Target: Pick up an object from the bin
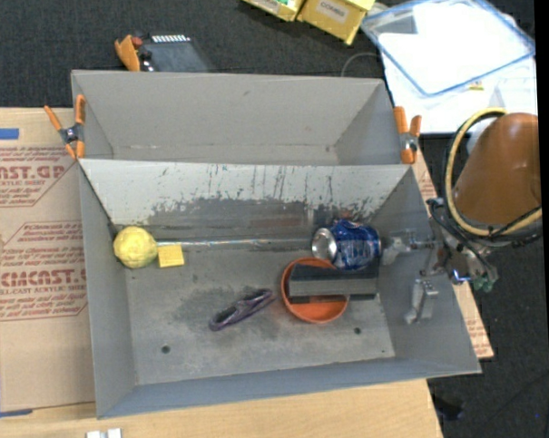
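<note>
- Nearest the front wall of the bin (263,373), a small purple object (242,307), twisted in shape and of undetermined kind, is found flat on the floor. It lies left of centre and apart from the rest.
- Just right of it, an orange bowl (306,310) is set upright. A black block (332,280) is laid across the bowl, touching it and overhanging to the right. If the block is taken, the bowl may be tipped or dragged. If the rim is taken, the block may be dislodged.
- The gripper (420,300) is positioned over the sloped right wall, near the bowl and block but over none of the objects. Nothing is seen held in it, and whether it is spread or pressed together cannot be told. A straight descent from here is judged likely to strike the wall rather than an object.
- Behind the block, a blue can (351,245) is found on its side, silver end turned left. It is near the gripper. Rolling is to be expected if it is pressed off-centre, since it rests on its curved side.
- Also at the back of the floor, at its left end, a yellow ball (135,247) is placed against the left wall, with a small yellow block (170,255) just beside it. Both are well apart from the gripper. A long reach across the other objects would be required, and these may be knocked.
</note>
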{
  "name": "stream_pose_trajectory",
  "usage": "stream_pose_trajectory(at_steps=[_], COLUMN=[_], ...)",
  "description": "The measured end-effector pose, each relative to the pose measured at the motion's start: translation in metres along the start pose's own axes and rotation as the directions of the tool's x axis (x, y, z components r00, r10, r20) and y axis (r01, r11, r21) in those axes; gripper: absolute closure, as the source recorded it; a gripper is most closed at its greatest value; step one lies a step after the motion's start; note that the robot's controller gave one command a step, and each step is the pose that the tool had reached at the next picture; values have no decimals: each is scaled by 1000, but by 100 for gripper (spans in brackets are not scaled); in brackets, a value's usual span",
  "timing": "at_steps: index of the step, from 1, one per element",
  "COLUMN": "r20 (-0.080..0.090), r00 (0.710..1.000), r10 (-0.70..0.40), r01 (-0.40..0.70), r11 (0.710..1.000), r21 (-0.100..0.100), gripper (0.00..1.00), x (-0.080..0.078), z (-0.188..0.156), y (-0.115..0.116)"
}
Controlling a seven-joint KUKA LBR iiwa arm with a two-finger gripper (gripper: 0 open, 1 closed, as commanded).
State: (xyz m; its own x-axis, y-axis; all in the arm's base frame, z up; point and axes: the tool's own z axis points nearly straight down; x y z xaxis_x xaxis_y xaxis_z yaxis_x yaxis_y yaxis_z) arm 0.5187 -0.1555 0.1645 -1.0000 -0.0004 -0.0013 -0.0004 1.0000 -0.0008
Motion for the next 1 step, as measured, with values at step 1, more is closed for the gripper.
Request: stream_pose_trajectory(at_steps=[1], r20=[0], r00=[1000], r10=[0], r01=[0], r11=[1000], r21=[0], gripper=[0], x=[0], z=[0], y=[0])
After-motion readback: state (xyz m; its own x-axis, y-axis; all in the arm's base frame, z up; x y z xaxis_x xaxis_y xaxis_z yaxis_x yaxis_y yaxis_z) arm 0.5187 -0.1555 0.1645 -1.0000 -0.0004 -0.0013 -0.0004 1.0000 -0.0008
